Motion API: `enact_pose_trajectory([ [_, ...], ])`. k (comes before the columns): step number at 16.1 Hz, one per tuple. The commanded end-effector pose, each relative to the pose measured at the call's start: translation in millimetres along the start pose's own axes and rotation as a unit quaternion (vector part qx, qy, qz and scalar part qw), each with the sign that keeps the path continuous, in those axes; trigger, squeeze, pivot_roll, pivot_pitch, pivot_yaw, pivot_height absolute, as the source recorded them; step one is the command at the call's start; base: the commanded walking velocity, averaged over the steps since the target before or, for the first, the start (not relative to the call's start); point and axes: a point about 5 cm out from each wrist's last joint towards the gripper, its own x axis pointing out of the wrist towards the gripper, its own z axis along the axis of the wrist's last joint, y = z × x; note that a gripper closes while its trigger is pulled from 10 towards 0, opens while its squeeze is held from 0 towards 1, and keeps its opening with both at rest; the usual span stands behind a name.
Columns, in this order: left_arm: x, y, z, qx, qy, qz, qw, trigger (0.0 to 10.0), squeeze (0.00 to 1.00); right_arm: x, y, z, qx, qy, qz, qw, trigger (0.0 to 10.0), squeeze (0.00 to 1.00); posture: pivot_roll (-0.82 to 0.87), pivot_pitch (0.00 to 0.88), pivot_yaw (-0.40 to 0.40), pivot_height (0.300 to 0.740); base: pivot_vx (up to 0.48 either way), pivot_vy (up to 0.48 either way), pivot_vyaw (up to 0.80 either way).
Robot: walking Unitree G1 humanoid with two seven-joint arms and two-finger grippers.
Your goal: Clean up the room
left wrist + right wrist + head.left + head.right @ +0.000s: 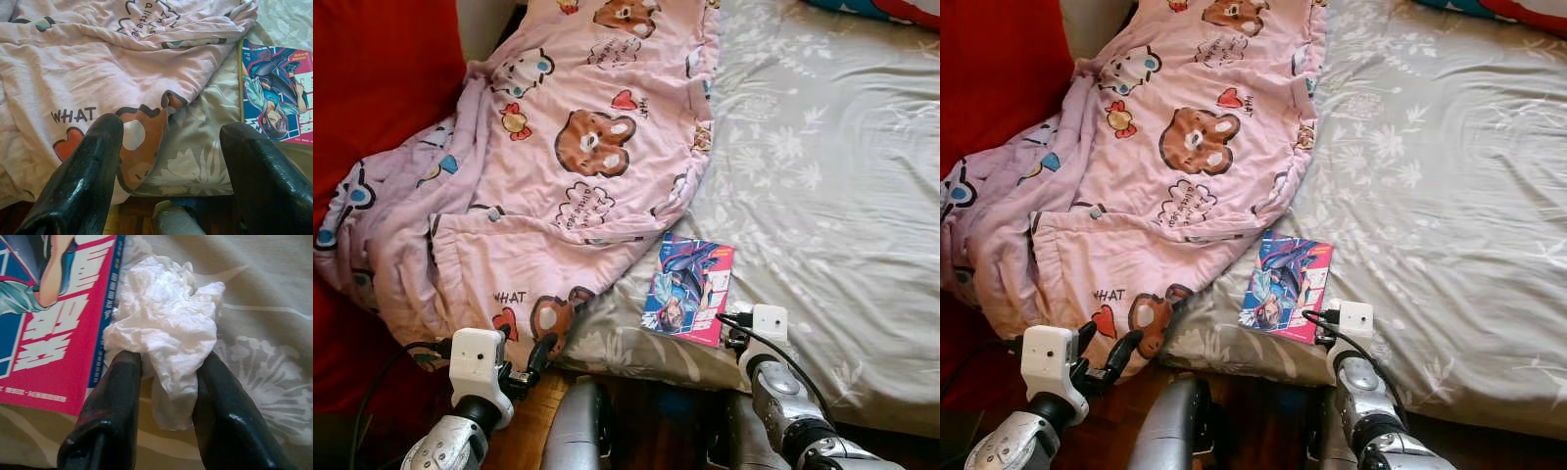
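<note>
Right end effector (166, 377) clamps crumpled white tissue (166, 328) on bed sheet (264, 293), comic book (49, 318) just beside. Left end effector (171, 161) spread wide, empty, near pink blanket (98, 73).

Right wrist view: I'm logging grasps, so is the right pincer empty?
No, the right pincer has its two black fingers closed around a crumpled white tissue beside the comic book.
</note>
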Motion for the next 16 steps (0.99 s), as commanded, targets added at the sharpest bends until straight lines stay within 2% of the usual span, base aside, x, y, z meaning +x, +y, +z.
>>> enact_pose_trajectory([
  [1,-6.4,6.2,-8.7,0.004,0.025,0.014,1.0,10.0,0.0,-3.9,0.8,-17.2,-0.002,0.027,0.0,1.0,0.0,0.0,0.19,0.347,0.123,0.655,0.0,0.0,0.0],
  [6,-3.2,8.1,-10.6,0.005,0.026,0.018,0.999,10.0,0.0,-3.5,2.9,-16.6,-0.003,0.028,0.001,1.0,0.0,0.0,0.18,0.333,0.117,0.655,0.0,0.0,0.0],
  [9,5.6,7.3,-11.8,0.005,0.022,0.02,1.0,10.0,0.0,-2.3,2.8,-11.3,-0.004,0.019,0.003,1.0,0.0,0.0,0.18,0.316,0.106,0.655,0.0,0.0,0.0],
  [12,19.2,12.0,-11.2,0.002,0.009,0.029,1.0,10.0,0.0,0.7,5.4,13.1,0.009,-0.047,0.012,0.999,0.0,0.0,0.15,0.268,0.087,0.655,0.0,0.0,0.0],
  [15,41.2,12.9,-11.6,0.0,-0.006,0.033,0.999,10.0,0.0,0.8,4.3,34.8,-0.008,-0.109,0.018,0.994,0.0,0.0,0.11,0.191,0.066,0.655,0.0,0.0,0.0],
  [16,52.2,12.8,-11.9,-0.003,-0.011,0.034,0.999,10.0,0.0,-0.2,-0.2,41.2,-0.002,-0.132,0.012,0.991,0.0,0.0,0.08,0.139,0.054,0.655,0.0,0.0,0.0],
])
